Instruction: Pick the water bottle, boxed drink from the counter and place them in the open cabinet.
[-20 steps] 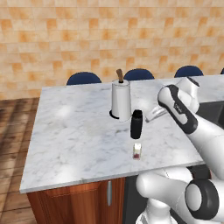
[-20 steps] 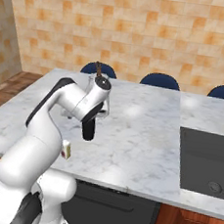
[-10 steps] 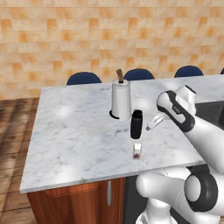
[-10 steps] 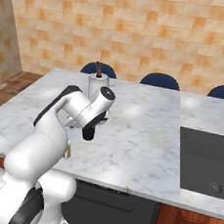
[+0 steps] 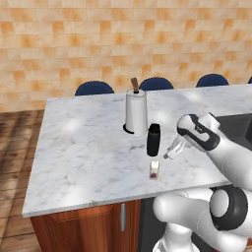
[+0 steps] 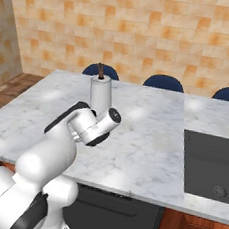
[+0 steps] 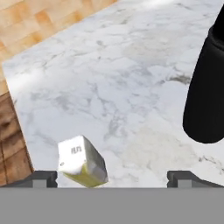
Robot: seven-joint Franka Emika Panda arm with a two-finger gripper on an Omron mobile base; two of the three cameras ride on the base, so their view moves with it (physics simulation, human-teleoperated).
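Near the front edge of the counter (image 5: pixel 88 152), the water bottle (image 5: pixel 153 140) stands upright — matte black, with its slightly narrower cap on top. Just in front of it, a bit closer to the counter's edge, sits the boxed drink (image 5: pixel 154 170), a little cream carton with a reddish mark low on its face, way shorter than the bottle. The two are near each other but not touching.

From the hand view you get the same pair up close: the bottle's dark body (image 7: pixel 205 92) fills the right side, and the carton (image 7: pixel 82 161) shows low on the left, seen from above so you mostly get its pale top and a yellowish side. The gripper (image 7: pixel 113 176) is spread wide — one dark fingertip sits at the far left bottom and the other at the far right, with mostly bare marble between them and nothing held. The carton is just inside the left fingertip, between the two.

In the left base view the gripper (image 5: pixel 172 152) hangs just right of the bottle and above the marble, pointing down and to the left toward the two drinks.

Behind the bottle stands a white paper-towel roll (image 5: pixel 136 112) on its post with a brown tip, close to the bottle but apart from it. In the right base view the arm covers the drinks, and the roll (image 6: pixel 101 91) pokes up behind it. A black sink (image 6: pixel 209 165) is set into the marble off to the right, and blue chair backs (image 5: pixel 94 88) line the far side in front of an orange tiled wall (image 5: pixel 123 44).
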